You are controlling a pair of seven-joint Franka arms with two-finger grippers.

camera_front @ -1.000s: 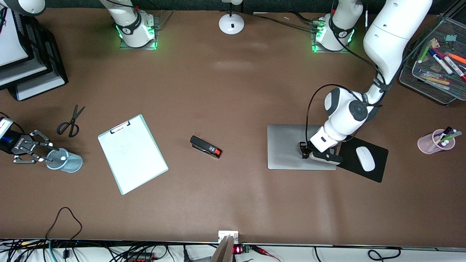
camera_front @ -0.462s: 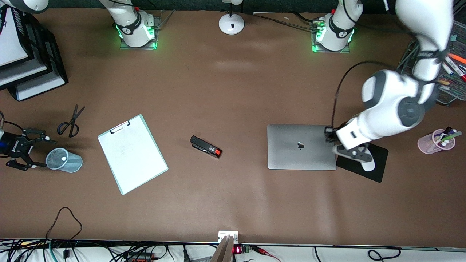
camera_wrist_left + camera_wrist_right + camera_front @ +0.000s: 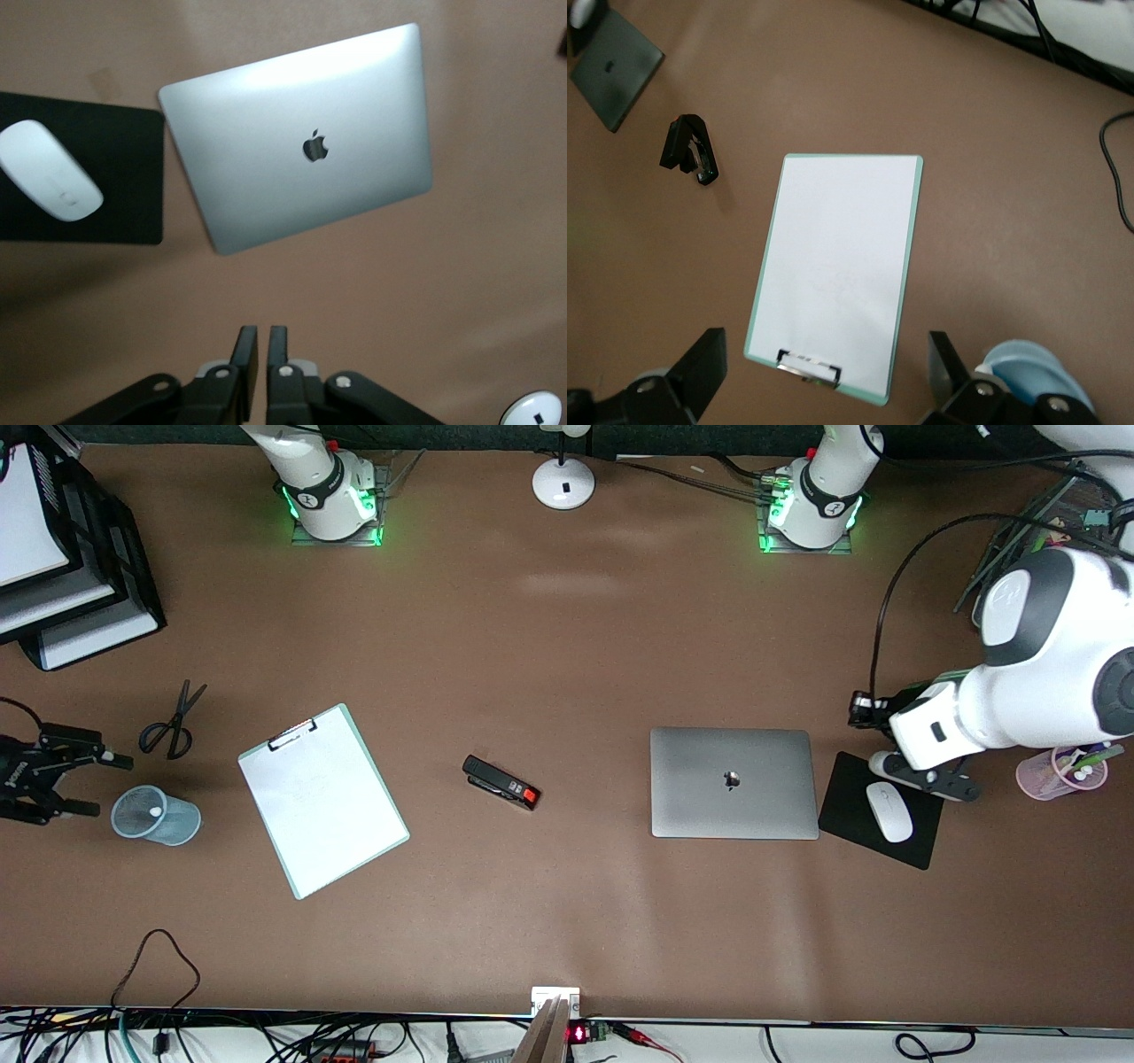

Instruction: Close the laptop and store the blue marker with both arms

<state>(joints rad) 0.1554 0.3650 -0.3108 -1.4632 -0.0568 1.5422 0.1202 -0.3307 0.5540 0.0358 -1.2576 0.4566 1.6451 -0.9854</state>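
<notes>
A brown table [image 3: 549, 646] is seen filling the frame, with stacked black trays [image 3: 62, 593] at upper left.

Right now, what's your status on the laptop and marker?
Left gripper shut, empty, above the mouse pad. Right gripper open beside the blue cup. Laptop closed flat. Nothing obstructing.

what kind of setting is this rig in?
Likely a lab bench staged as an office desk: closed silver-grey laptop, white mouse on a black pad, white clipboard with mint-green edge, and loose cables along the table edge.
</notes>
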